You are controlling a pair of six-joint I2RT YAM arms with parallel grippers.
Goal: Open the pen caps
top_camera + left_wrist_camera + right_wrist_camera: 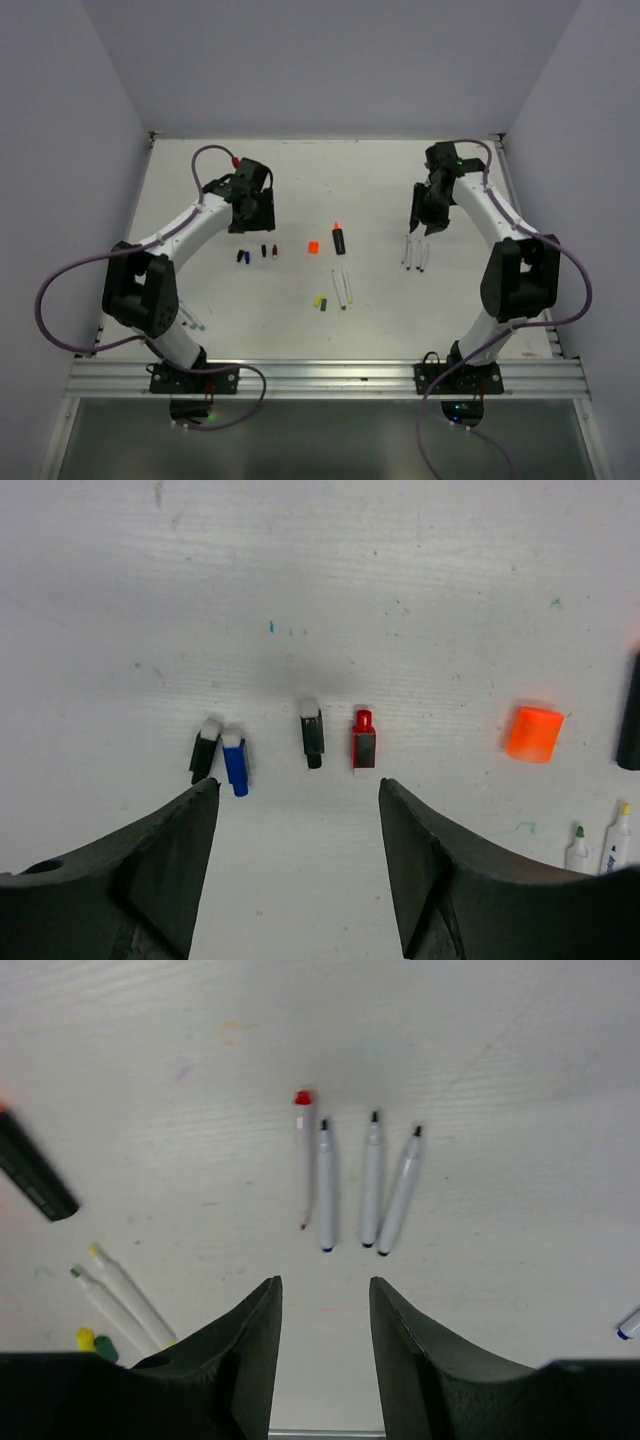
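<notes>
The white table (pixel 300 160) carries all parts. The left arm (pixel 190 230) and right arm (pixel 490 210) both reach towards the far half.

The left gripper (pixel 297 790) has its fingers spread, gripping nothing. The right gripper (pixel 323 1290) likewise has its fingers parted with only bare table between them.

The black marker (pixel 339 240) lies near the table centre, uncapped, with its orange tip pointing to 12 o'clock. Four white pens (pixel 372 1180) lie side by side at 3 o'clock of the marker, at 6 o'clock of the right gripper. Two more pens (pixel 342 290) lie at 6 o'clock of the marker.

The orange cap (pixel 533 734) rests just beside the marker at 9 o'clock. Further towards 9 o'clock lie the red cap (pixel 364 742), a black cap (pixel 313 738), the blue cap (pixel 236 763) and a second black cap (pixel 205 752). The yellow cap (pixel 85 1338) and green cap (pixel 105 1348) touch each other at 8 o'clock of the two pens.
</notes>
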